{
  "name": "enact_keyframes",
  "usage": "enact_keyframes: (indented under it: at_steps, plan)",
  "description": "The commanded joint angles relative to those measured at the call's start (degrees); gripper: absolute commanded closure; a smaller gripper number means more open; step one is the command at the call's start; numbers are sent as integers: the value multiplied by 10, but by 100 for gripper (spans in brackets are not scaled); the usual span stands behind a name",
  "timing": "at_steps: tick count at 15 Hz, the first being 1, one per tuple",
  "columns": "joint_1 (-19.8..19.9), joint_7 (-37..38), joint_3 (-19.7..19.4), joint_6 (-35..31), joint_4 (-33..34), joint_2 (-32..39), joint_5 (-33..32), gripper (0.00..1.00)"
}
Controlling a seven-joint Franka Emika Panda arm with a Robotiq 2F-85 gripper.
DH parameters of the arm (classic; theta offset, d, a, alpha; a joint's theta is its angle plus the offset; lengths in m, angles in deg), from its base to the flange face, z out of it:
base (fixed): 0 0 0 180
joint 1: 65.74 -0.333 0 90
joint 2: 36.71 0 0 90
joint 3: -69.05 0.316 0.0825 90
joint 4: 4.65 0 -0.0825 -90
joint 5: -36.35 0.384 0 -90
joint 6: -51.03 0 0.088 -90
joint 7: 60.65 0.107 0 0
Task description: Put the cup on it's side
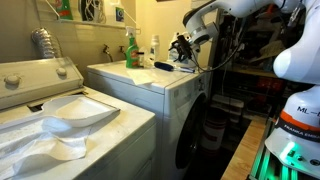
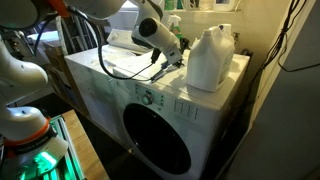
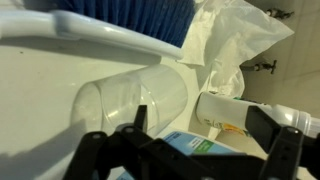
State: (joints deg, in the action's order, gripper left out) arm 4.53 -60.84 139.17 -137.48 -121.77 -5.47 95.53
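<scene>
In the wrist view the translucent cup (image 3: pixel 135 98) lies on its side on the white machine top, its open rim pointing left. My gripper (image 3: pixel 212 125) is open, with the left finger just in front of the cup and the right finger far off to the right. Nothing is held between the fingers. In both exterior views the gripper (image 1: pixel 181 50) (image 2: pixel 170 56) hovers low over the machine top, and I cannot make out the cup there.
A green spray bottle (image 1: pixel 131 50) and a slim white bottle (image 1: pixel 154 47) stand at the back. A large white jug (image 2: pixel 210 58) stands near the gripper. A blue-bristled brush (image 3: pixel 130 15), a white plastic bag (image 3: pixel 230 45), a small white bottle (image 3: pixel 230 110) and a blue-green labelled pack (image 3: pixel 190 146) crowd the cup.
</scene>
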Motion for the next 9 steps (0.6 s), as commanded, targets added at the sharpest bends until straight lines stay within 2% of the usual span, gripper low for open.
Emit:
enact_keyframes:
  at_steps: [1,3,5,9]
  plan:
    - [40,7,23,20,-40,-65,13,0]
    - [39,23,2,57,-55,-122,14,0]
    - [24,60,-41,118,-73,-188,-5,0]
    - [-13,206,-136,260,-95,-302,-144,0]
